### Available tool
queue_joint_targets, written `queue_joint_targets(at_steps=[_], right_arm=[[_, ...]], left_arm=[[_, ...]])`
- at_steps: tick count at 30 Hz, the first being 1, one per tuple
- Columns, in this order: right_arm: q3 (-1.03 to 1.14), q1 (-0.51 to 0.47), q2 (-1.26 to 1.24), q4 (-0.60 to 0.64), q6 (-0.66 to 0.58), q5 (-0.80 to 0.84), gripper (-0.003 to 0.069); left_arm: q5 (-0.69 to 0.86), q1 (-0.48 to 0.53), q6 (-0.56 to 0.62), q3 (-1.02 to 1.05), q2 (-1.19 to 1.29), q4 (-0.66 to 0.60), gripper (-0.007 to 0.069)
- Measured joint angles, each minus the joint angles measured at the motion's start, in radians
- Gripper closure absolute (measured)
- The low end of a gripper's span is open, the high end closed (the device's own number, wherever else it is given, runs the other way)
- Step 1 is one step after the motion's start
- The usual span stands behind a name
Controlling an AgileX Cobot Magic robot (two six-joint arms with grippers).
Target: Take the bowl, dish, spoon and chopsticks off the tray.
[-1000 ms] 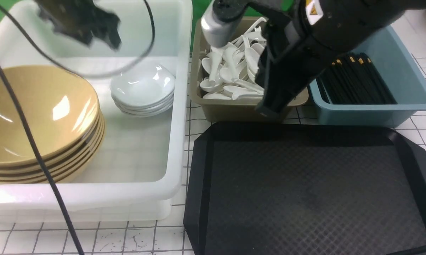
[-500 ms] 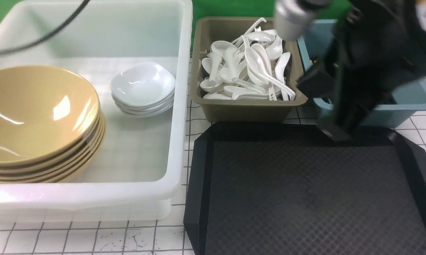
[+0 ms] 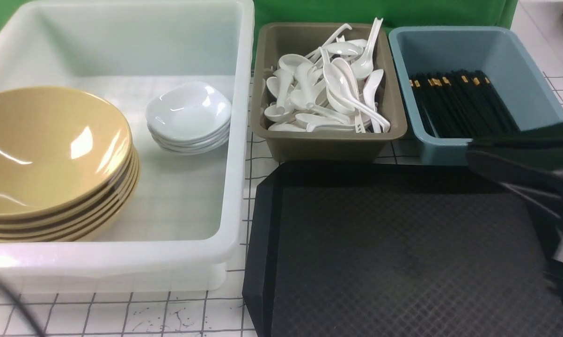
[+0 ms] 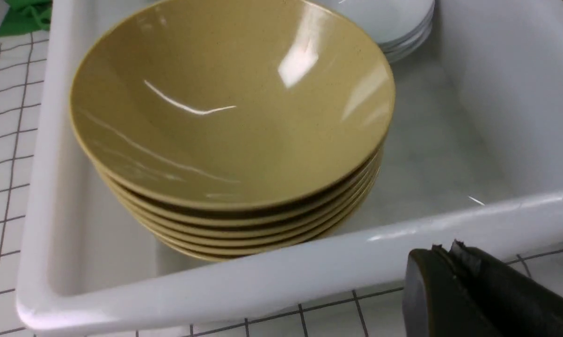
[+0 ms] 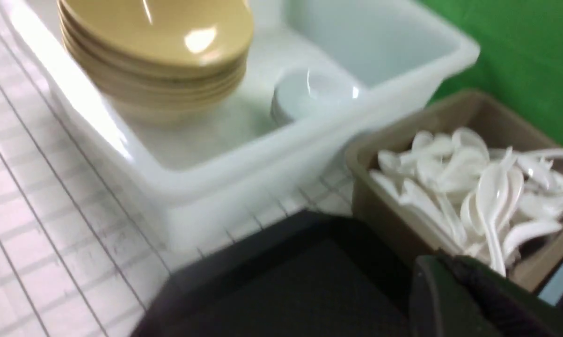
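chopsticks [image 3: 464,105] show only in front view; left gripper [image 4: 444,252], right gripper [image 5: 438,264] pressed together.

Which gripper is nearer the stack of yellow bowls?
Left. The left gripper is just outside the white tub, by the bowls; the right gripper is over the tray, near the chopstick bin.

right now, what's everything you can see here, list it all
white tub: one, white, table's left
yellow bowls: stack of about six, mustard, in the tub
white dishes: small stack, white, in the tub beside the bowls
brown bin: one, behind the tray
spoons: many, white, in the brown bin
blue bin: one, right of the brown bin
chopsticks: many, black with gold bands, in the blue bin
tray: one, black, front right
table: white, gridded
left gripper: shut, outside the tub's wall
right gripper: shut, over the tray
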Motion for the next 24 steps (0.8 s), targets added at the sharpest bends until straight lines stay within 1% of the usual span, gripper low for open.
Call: queue_joint_targets(at_steps=[3, 7, 10, 24], right_arm=[[0.056, 0.0, -0.075, 0.005, 0.001, -0.085, 0.0604], [0.075, 0.0, -0.108, 0.005, 0.001, -0.149, 0.0603], [0.077, 0.0, -0.109, 0.005, 0.001, -0.176, 0.0603], [0.094, 0.0, -0.107, 0.005, 0.001, -0.178, 0.0589]], left_arm=[[-0.034, 0.0, -0.011, 0.115, -0.166, 0.014, 0.0637], [-0.044, 0.0, -0.013, 0.182, -0.291, 0.017, 0.0637], [-0.045, 0.0, -0.008, 0.193, -0.34, 0.021, 0.0637], [-0.053, 0.0, 0.007, 0.224, -0.365, 0.035, 0.0637]])
